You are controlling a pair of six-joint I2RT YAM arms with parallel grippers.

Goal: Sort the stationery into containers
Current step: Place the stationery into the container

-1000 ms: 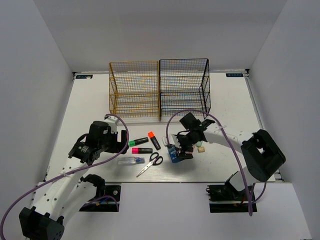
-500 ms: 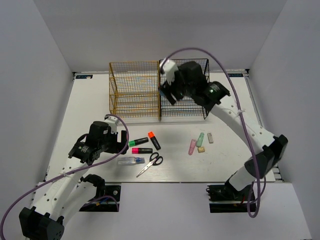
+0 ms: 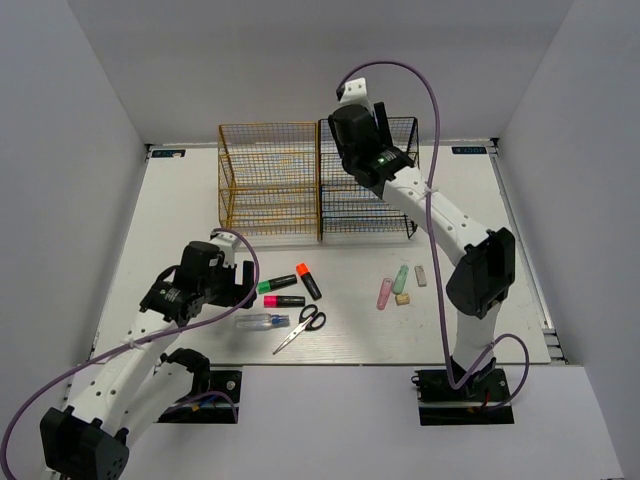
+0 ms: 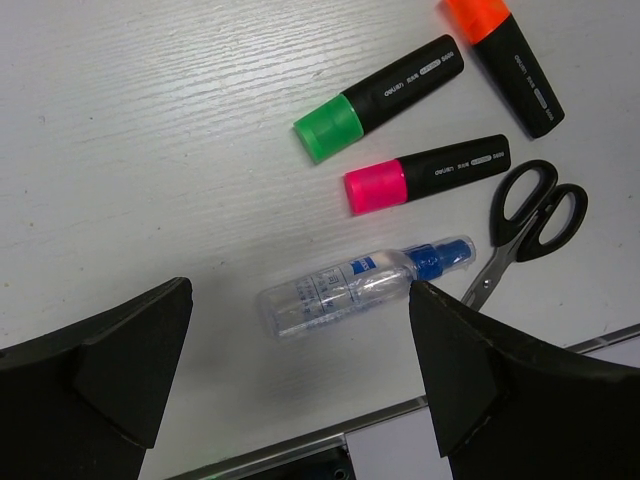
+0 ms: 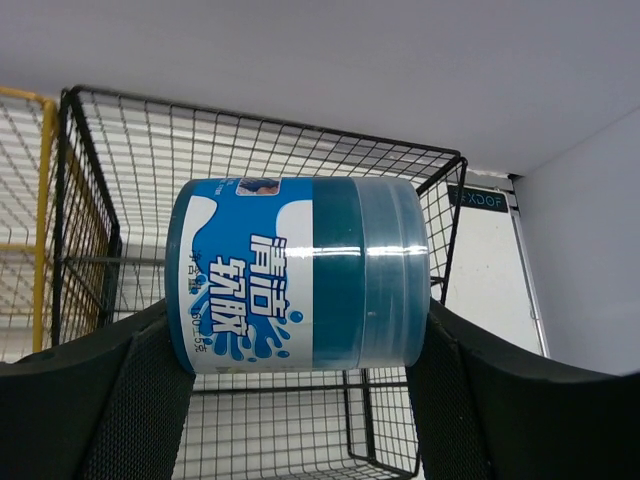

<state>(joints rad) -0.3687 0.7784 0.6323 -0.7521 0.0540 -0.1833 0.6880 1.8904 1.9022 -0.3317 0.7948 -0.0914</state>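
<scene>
My right gripper (image 5: 297,335) is shut on the round blue jar (image 5: 300,275), which it holds on its side above the top tier of the black rack (image 5: 250,140). In the top view this gripper (image 3: 352,140) is high over the black rack (image 3: 395,215), beside the gold-yellow rack (image 3: 268,180). My left gripper (image 4: 300,375) hangs open just above the table, near the clear blue-capped tube (image 4: 360,285). Beyond the tube lie the green-capped (image 4: 385,95), pink-capped (image 4: 430,172) and orange-capped (image 4: 505,60) highlighters, and the black-handled scissors (image 4: 530,215).
Pastel pink and green sticks (image 3: 385,292) (image 3: 401,279) lie on the table right of centre, with two small pale pieces (image 3: 421,275) beside them. The table's front edge (image 3: 330,362) runs just below the scissors (image 3: 302,326) and tube (image 3: 262,321).
The right arm has lifted the blue jar from the table near the scissors up and back to above the black rack. The left arm has stayed put.
</scene>
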